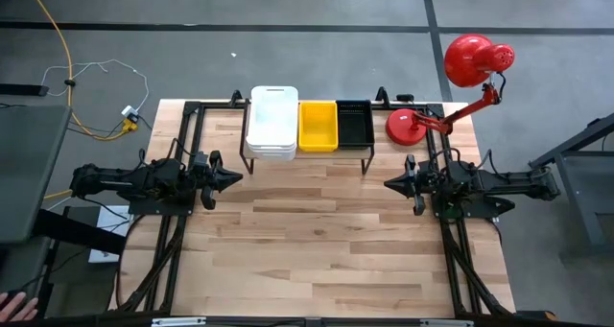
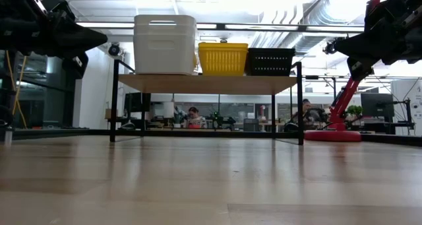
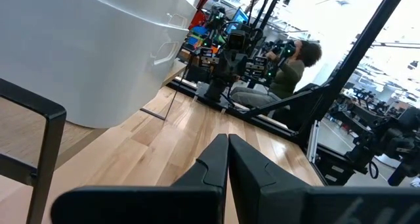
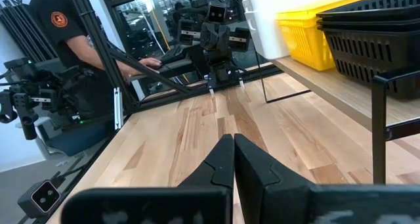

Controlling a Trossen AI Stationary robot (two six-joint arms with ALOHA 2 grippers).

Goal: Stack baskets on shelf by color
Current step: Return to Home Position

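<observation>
**A:** Position of the baskets to be logged.

**B:** All are seen on the shelf [image 2: 217,84] at the far side of the table [image 1: 317,260]. The white baskets [image 1: 272,123] are stacked at its left end, the yellow baskets [image 1: 318,125] sit in the middle, and the black baskets [image 1: 354,122] are at the right. The three groups are set just beside one another. No basket is seen on the tabletop, so sorting is judged complete.

**A:** Grippers?

**B:** The left gripper [image 3: 228,142] is held over the table's left side with its fingers pressed together and nothing between them. The right gripper [image 4: 233,140] is held over the right side, likewise closed and empty. Both are pointed inward, toward each other.

**A:** Hazards from here?

**B:** Three are noted.
- The left gripper is near the shelf's left front leg, and the white stack looms close in its wrist view. A sideways swing while the arm is being parked could knock the thin frame and jolt everything on it.
- The white stack is the tallest load and sits at the very end of the plank. If the shelf were bumped, it would likely be the first to slide or topple.
- The red lamp [image 1: 413,126] is based just beyond the right arm, beside the black baskets. A wide retreat by that arm could catch it and push it against the shelf.

**A:** Recommendation?

**B:** Slow, straight retraction is advised, away from the shelf.
</observation>
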